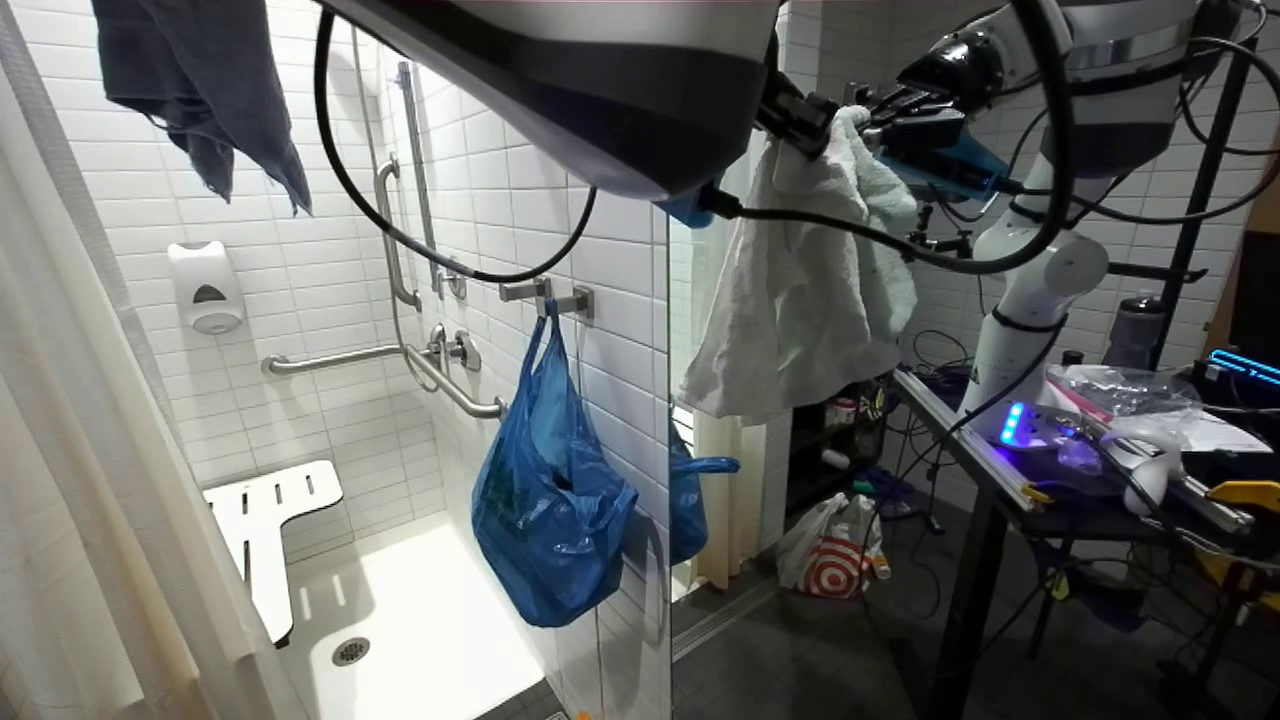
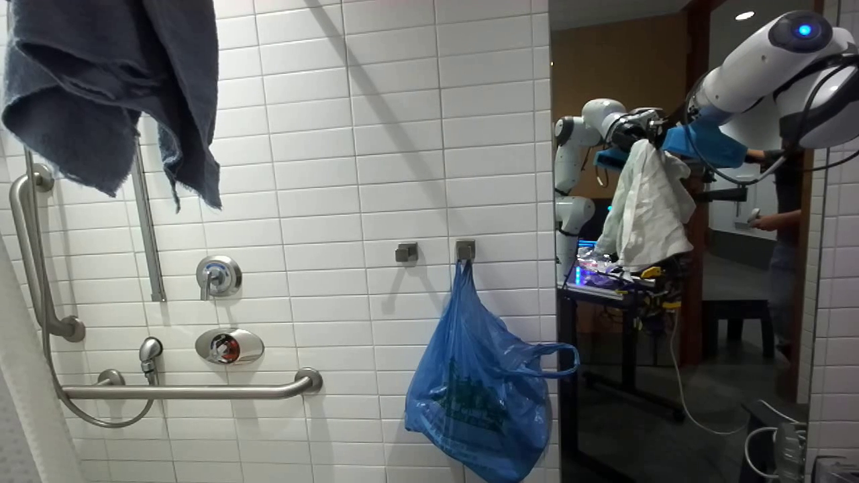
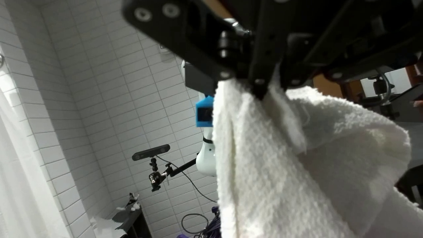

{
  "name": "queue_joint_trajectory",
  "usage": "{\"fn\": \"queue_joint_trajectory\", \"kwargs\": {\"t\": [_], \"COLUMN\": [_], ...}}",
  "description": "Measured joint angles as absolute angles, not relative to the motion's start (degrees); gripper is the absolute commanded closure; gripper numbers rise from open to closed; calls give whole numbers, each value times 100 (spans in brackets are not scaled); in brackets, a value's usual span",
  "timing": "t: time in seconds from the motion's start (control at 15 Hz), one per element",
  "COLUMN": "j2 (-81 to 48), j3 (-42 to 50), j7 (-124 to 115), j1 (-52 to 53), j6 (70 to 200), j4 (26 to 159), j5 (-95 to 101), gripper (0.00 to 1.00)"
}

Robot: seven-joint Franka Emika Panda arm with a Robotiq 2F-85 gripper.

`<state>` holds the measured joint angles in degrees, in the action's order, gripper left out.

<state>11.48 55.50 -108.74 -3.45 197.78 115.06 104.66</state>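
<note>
Where the gripper (image 3: 261,87) is pinching: its jaws are standing pressed together at the top of the wrist view, clamping a bunched fold of the white towel (image 3: 281,172).
White towel: it is drooping from the gripper through the lower right of the wrist view; right of centre in both exterior views, it is hanging before the mirror (image 2: 745,376). Whether it is touching the mirror, I cannot tell.
Arm (image 1: 600,100): it is crossing the top middle of the frame in an exterior view, a black cable (image 1: 350,215) looping below it.
Mirror: it is filling much of the right side in both exterior views, reflecting the arm, the towel and a cluttered tabletop (image 1: 990,462). A person (image 2: 782,220) is showing near its right edge in an exterior view.
Blue bag (image 2: 480,389): it is hanging from a wall hook (image 2: 466,249), lower middle of both exterior views; another hook (image 2: 406,252) is jutting just to the left of that one.
Dark cloth (image 2: 121,87): it is dangling in the upper left of both exterior views.
Grab bar (image 2: 201,391): it is running along the tiled wall (image 2: 315,188), lower left of the frame in an exterior view.
Soap dispenser (image 1: 207,288): it is sitting on the far wall (image 1: 300,330) at the left, above a white shower seat (image 1: 268,560).
Curtain (image 1: 70,400): it is draping down the left edge in both exterior views.
</note>
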Motion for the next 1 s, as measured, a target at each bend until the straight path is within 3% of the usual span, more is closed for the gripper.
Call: {"fn": "queue_joint_trajectory", "kwargs": {"t": [1.0], "j2": [603], "j3": [5169], "j7": [-12181], "j1": [-346], "j6": [19783], "j4": [11406], "j5": [11400], "gripper": [99]}}
